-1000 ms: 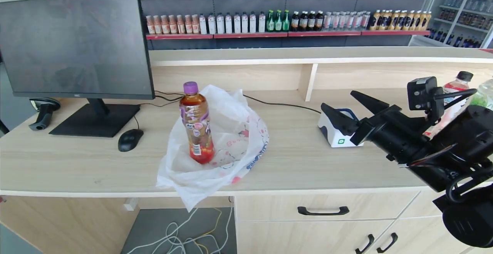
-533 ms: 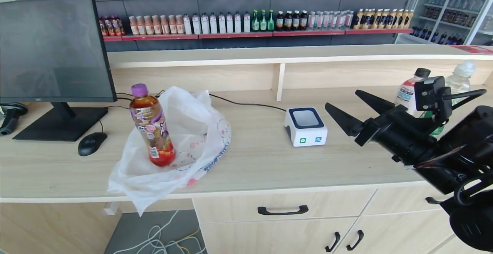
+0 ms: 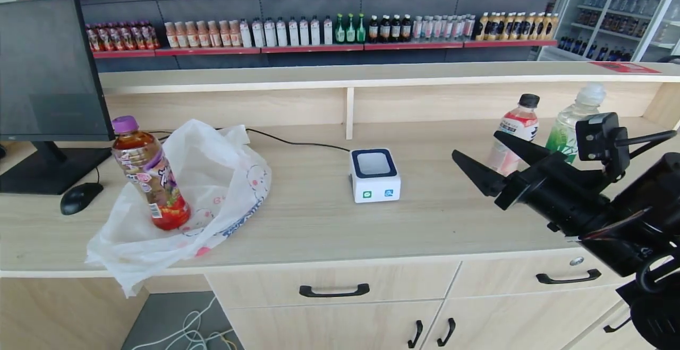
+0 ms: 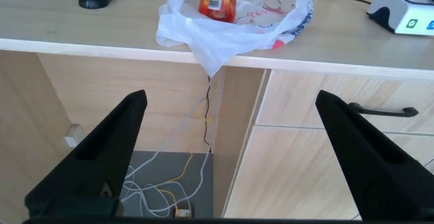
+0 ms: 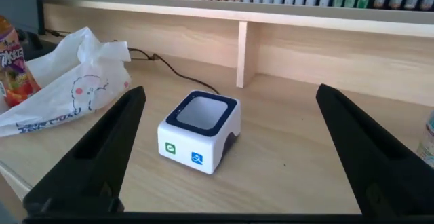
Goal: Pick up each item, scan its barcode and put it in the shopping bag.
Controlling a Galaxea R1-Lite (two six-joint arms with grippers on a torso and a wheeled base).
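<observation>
Amber tea bottle stands upright on the white shopping bag, left of the scanner. I see my right gripper spread wide and empty, near the pink-labelled bottle and green-labelled bottle. My left gripper, below the counter, gapes empty too.

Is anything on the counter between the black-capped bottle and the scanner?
Nothing rests there: bare counter lies between the black-capped bottle and the scanner. The open right gripper hovers above that stretch.
</observation>
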